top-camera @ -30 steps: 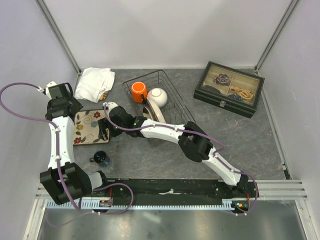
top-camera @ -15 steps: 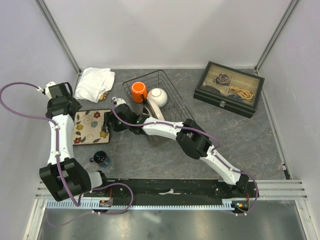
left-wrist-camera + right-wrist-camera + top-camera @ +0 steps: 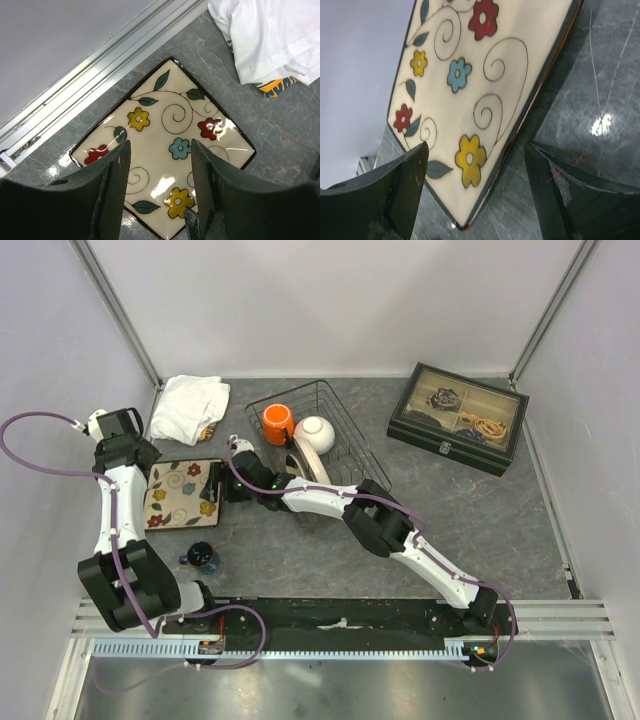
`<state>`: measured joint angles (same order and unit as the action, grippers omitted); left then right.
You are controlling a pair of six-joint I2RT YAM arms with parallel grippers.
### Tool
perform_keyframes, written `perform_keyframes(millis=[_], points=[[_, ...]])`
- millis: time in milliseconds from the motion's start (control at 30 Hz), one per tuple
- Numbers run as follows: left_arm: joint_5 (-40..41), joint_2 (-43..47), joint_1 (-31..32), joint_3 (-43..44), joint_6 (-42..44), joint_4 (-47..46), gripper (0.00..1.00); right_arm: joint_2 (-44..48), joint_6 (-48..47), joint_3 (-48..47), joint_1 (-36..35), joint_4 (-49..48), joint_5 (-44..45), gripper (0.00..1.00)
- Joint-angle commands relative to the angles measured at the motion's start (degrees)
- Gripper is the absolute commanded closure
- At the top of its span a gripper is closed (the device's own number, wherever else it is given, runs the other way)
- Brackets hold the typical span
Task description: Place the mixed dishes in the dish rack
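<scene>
l pincer (image 3: 160, 150) & r pincer (image 3: 475, 152) open over flower plate (image 3: 182, 494).

Lab test booth (white panels (image 3: 330, 300), aluminium rails (image 3: 114, 308)) around a tabletop (image 3: 480, 520).

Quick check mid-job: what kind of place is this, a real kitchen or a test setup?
Probably a lab test cell, not a kitchen: bare white walls, aluminium frame posts, and a small grey table.

1. Grey marbled tabletop (image 3: 480, 530), kinda glossy, with a bright glare spot (image 3: 602, 125) on it.
2. Plain white walls (image 3: 330, 300) on three sides.
3. Silver metal posts (image 3: 110, 300) in both back corners, and a metal rail (image 3: 560, 615) along the near edge.
</scene>
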<state>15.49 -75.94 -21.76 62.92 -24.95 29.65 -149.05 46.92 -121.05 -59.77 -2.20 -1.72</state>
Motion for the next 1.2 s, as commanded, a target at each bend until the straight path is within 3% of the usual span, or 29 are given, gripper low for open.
perform_keyframes(millis=[0, 533, 767, 1167], points=[[0.4, 0.0, -0.3, -0.1, -1.9, -3.1, 0.42, -4.1, 3.8, -3.2, 0.3, -1.8, -0.7, 0.15], [-1.6, 1.0, -0.4, 0.3, -1.9, -3.5, 0.42, -6.7, 13.3, -1.6, 0.4, -5.3, 1.4, 0.19], [-0.4, 3.5, -0.3, -0.9, -2.0, -4.2, 0.42, -7.6, 15.0, -0.9, 0.7, -6.2, 1.3, 0.45], [-1.4, 4.7, -0.3, -1.4, -3.2, -4.2, 0.42, -5.5, 13.0, 1.7, 0.7, -6.8, 2.8, 0.65]])
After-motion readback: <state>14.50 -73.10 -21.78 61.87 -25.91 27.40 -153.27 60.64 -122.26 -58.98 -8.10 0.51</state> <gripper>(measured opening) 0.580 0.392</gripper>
